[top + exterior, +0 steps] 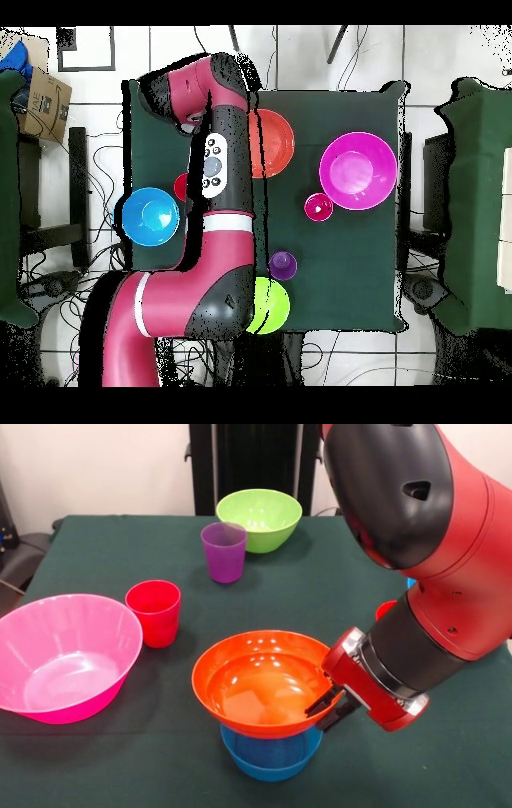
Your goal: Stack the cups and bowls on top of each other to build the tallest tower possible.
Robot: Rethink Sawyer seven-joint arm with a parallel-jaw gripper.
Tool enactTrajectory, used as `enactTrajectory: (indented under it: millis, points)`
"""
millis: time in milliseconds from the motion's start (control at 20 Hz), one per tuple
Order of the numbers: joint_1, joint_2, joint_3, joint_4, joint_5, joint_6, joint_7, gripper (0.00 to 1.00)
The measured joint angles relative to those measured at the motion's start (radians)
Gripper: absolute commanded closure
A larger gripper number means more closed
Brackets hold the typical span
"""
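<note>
You had a crowded dark green table (96,544) in front of you. In the front view the large pink bowl (64,656) sat at the left edge, with a red cup (154,612) upright just to its right. Farther back stood the purple cup (223,551), and the lime green bowl (259,519) was just behind it to the right. A sliver of another red piece (385,610) showed behind the arm (432,544) on the right; you could not tell what it was. From overhead a large blue bowl (151,215) lay at the table's left edge, right beside the other red piece.

The tower (268,704) stood near the front centre: a small blue bowl (270,756) at the bottom with the wider orange bowl (260,680) held above it. Nothing lay between it and the other pieces, but the arm's bulk hung over its right side.

The gripper (326,709) sat at the orange bowl's right rim, its dark fingers (320,703) straddling that rim. The jaws were pressing the rim.
</note>
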Motion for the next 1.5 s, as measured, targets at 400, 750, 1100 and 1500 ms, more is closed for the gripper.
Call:
enactTrajectory:
  millis: [400, 750, 1100, 1500]
  points:
    - [0.001, 0.046, -0.026, -0.073, 0.004, 0.059, 0.000, 1.00]
    - [0.001, 0.089, -0.058, -0.142, 0.027, 0.095, 0.000, 1.00]
    - [-0.003, 0.128, -0.114, -0.208, 0.089, 0.134, 0.000, 1.00]
    - [-0.021, 0.168, -0.213, -0.263, 0.204, 0.144, 0.000, 1.00]
